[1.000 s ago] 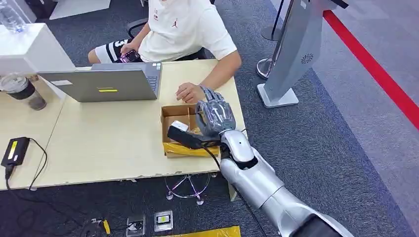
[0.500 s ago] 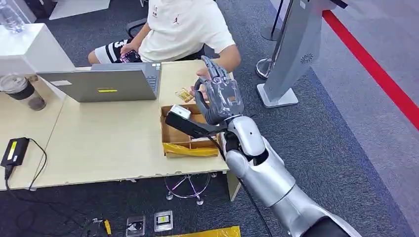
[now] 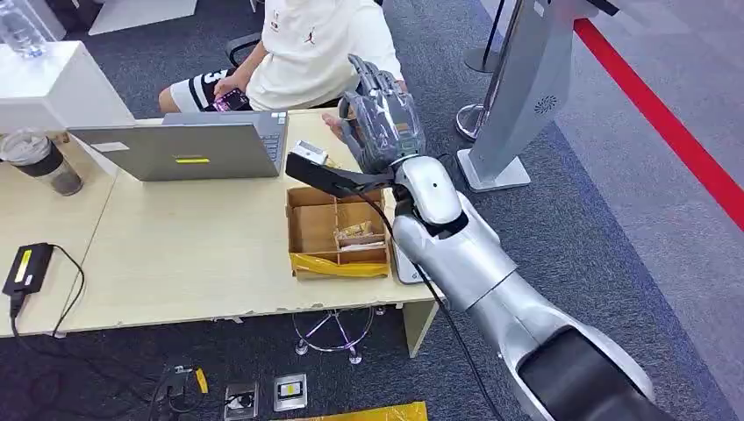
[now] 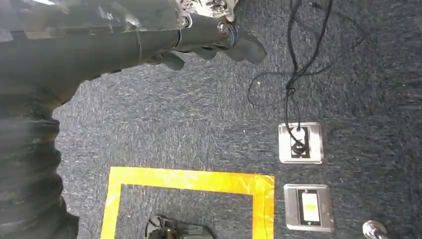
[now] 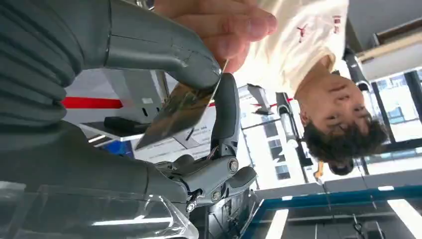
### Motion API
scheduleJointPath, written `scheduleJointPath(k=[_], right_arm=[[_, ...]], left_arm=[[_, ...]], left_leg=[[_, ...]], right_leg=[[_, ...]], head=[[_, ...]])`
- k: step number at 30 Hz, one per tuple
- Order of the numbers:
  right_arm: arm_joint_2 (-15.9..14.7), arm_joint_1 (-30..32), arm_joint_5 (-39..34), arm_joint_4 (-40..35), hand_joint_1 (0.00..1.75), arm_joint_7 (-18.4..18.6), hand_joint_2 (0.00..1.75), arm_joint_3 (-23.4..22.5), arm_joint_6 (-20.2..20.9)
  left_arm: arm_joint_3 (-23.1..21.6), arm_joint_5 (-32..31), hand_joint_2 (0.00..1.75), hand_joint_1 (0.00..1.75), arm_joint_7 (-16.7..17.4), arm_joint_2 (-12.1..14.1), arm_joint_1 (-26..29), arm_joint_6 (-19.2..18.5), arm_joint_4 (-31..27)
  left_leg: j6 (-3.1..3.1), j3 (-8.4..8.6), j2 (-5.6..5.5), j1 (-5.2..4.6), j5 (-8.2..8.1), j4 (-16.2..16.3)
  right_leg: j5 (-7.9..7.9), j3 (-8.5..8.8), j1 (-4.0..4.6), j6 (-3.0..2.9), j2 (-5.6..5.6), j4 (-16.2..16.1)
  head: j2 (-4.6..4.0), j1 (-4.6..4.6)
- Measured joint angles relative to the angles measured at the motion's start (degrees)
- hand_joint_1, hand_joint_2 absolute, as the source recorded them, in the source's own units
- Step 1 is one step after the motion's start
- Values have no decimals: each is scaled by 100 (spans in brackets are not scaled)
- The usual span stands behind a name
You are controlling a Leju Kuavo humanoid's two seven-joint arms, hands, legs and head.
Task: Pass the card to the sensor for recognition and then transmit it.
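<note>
My right hand [image 3: 382, 118] is raised above the table's far edge, in front of the seated person [image 3: 311, 48]. Up close, its thumb and a finger pinch a shiny gold-toned card [image 5: 181, 109]. The person's fingers [image 5: 224, 30] hold the card's other end. In the head view the back of my hand hides the card, and the person's hand [image 3: 336, 127] shows just beside it. My left hand [image 4: 214, 37] hangs over the dark carpet, fingers loosely bent with nothing in them.
A compartmented cardboard box [image 3: 307, 230] with small cards in it sits under my right forearm. A flat white device [image 3: 404, 265] lies at the table's right edge. A laptop [image 3: 184, 145], a cup [image 3: 39, 162] and a black adapter [image 3: 26, 267] lie left. A grey kiosk [image 3: 518, 96] stands right.
My right hand rose from the cardboard box almost straight up, carrying the card. The person's hand has come to meet it.
</note>
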Motion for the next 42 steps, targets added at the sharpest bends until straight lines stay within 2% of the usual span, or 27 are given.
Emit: scheduleJointPath(k=[1,6,7,8,9,14,19,23,26,29,37,42], right_arm=[[48,-132,77,380,175,37,175,15,-11],[114,-278,171,1057,175,107,175,72,15],[120,-281,190,1157,136,131,175,74,26],[127,-279,210,1222,136,155,175,74,37],[127,-280,225,1297,0,175,175,76,46],[125,-269,293,1673,0,291,175,83,-89],[72,-236,147,1806,0,286,175,70,-798],[-118,-172,59,1804,0,308,175,15,-1130],[-348,-17,22,1670,0,422,175,-116,-1231],[-818,342,-103,1266,0,654,175,-365,-1290],[-2122,1609,-644,-49,0,1154,175,-1385,-1300],[-2734,2674,-1725,-533,0,1080,175,-2240,-1440]], left_arm=[[0,-4,175,0,0,-22,-28,-17,0],[0,-4,175,0,0,-70,-42,-37,0],[0,-7,175,0,0,-79,-43,-37,0],[0,-7,175,0,0,-85,-44,-39,0],[0,-7,175,0,0,-92,-44,-42,0],[0,-7,175,0,0,-122,-47,-59,0],[0,-7,175,0,0,-144,-51,-57,0],[0,-4,175,0,0,-142,-47,-48,0],[0,4,175,0,-2,-135,-24,-33,0],[2,90,175,0,-37,-70,70,-15,0],[7,584,175,0,-125,190,421,90,-2],[9,915,175,0,-149,315,657,190,-2]], left_leg=[[0,0,0,0,0,0],[0,1,1,0,0,0],[0,2,1,0,0,0],[0,1,1,0,0,0],[0,2,1,0,0,0],[-3,2,2,0,3,0],[-3,2,9,0,2,2],[-3,2,9,0,2,2],[-3,4,8,0,2,4],[0,6,8,0,0,6],[2,5,6,0,-12,12],[6,-5,-3,1,-18,11]], right_leg=[[0,-1,0,0,0,0],[0,-1,0,0,1,-1],[0,-1,0,0,1,-1],[0,-1,0,0,1,-1],[3,-1,0,0,1,-1],[6,-3,0,2,2,-1],[6,-10,0,2,5,-1],[6,-10,0,2,5,-2],[6,-10,-1,2,4,-3],[6,-5,-2,2,3,-5],[5,-6,-2,2,2,-11],[3,-7,-1,3,-7,-11]], head=[[0,-2],[0,0],[0,0],[0,0],[0,0],[0,0],[0,0],[0,-2],[0,0],[0,0],[0,0],[0,-2]])
